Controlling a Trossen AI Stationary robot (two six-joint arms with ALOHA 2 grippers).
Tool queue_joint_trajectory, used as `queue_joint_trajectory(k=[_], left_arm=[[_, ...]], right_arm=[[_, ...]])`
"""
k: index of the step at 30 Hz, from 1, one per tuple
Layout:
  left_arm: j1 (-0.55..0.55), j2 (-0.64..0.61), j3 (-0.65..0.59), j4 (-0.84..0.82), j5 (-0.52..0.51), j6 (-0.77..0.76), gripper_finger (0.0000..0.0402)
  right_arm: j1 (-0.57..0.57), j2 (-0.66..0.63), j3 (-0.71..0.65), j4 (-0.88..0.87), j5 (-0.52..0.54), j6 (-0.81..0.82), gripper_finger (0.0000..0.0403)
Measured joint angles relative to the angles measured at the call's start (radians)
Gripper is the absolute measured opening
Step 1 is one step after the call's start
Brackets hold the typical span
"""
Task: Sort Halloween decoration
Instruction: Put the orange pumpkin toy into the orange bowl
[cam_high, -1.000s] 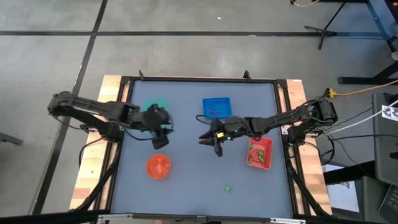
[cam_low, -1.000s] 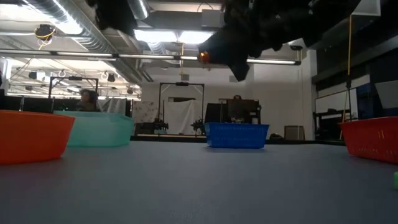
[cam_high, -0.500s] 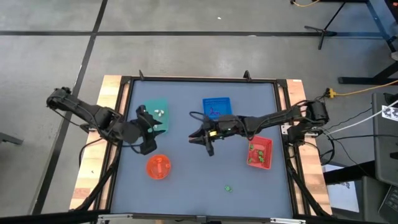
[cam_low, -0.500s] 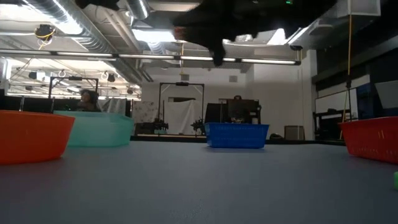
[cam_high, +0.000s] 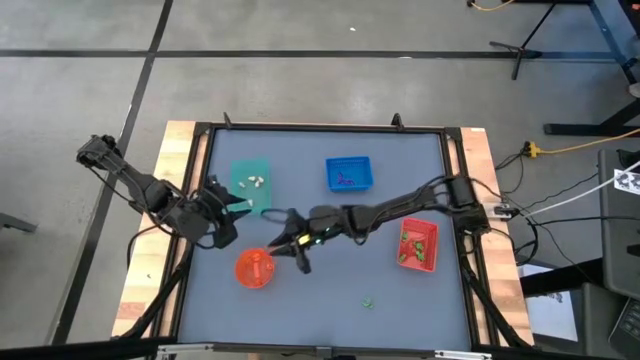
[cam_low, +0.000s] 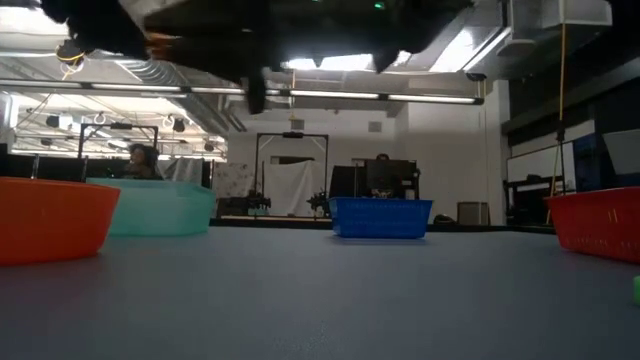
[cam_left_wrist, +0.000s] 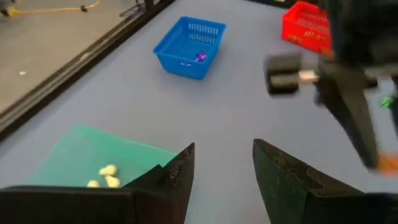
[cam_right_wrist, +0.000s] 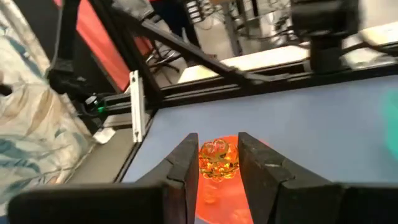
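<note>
My right gripper (cam_high: 283, 245) reaches across the table and hangs by the round orange bowl (cam_high: 254, 268). It is shut on a small orange trinket (cam_right_wrist: 217, 159), with the bowl (cam_right_wrist: 212, 198) showing below it in the right wrist view. My left gripper (cam_high: 238, 206) is open and empty beside the teal tray (cam_high: 250, 180), which holds cream trinkets (cam_left_wrist: 106, 175). The blue tray (cam_high: 348, 173) holds a purple trinket (cam_left_wrist: 200, 57). The red tray (cam_high: 417, 245) holds green pieces. One green trinket (cam_high: 367, 301) lies loose on the table. My right gripper pinches the orange trinket (cam_right_wrist: 217, 159) between its two fingers (cam_right_wrist: 185, 167), one on each side. The trinket is lifted clear of the table and sits above the orange bowl.
The table's raised dark frame (cam_high: 200, 135) runs round the grey mat. My right arm (cam_high: 400, 208) stretches across the middle, between the blue and red trays. Bare mat lies along the near side, around the loose green trinket.
My right gripper has swung from the table's middle toward the left and near side and now hangs at the orange bowl. My left gripper has drawn back toward the left edge, away from the bowl, and ended beside the teal tray.
</note>
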Motion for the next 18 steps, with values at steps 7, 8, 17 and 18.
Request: queue_joint_trajectory(k=[7, 8, 17, 18], left_arm=[[-0.005, -0.082, -0.101, 0.011, 0.007, -0.069, 0.0148], [-0.005, -0.085, -0.107, 0.015, 0.009, -0.070, 0.0148], [-0.005, -0.080, -0.117, 0.030, -0.001, -0.070, 0.0148], [-0.005, -0.080, -0.117, 0.033, -0.002, -0.070, 0.0148]], right_arm=[[0.047, 0.165, 0.163, 0.003, 0.013, -0.055, 0.0097], [0.049, 0.181, 0.177, 0.005, 0.027, -0.070, 0.0097], [0.051, 0.224, 0.201, -0.032, 0.072, -0.108, 0.0097], [0.051, 0.224, 0.201, -0.039, 0.071, -0.119, 0.0097]])
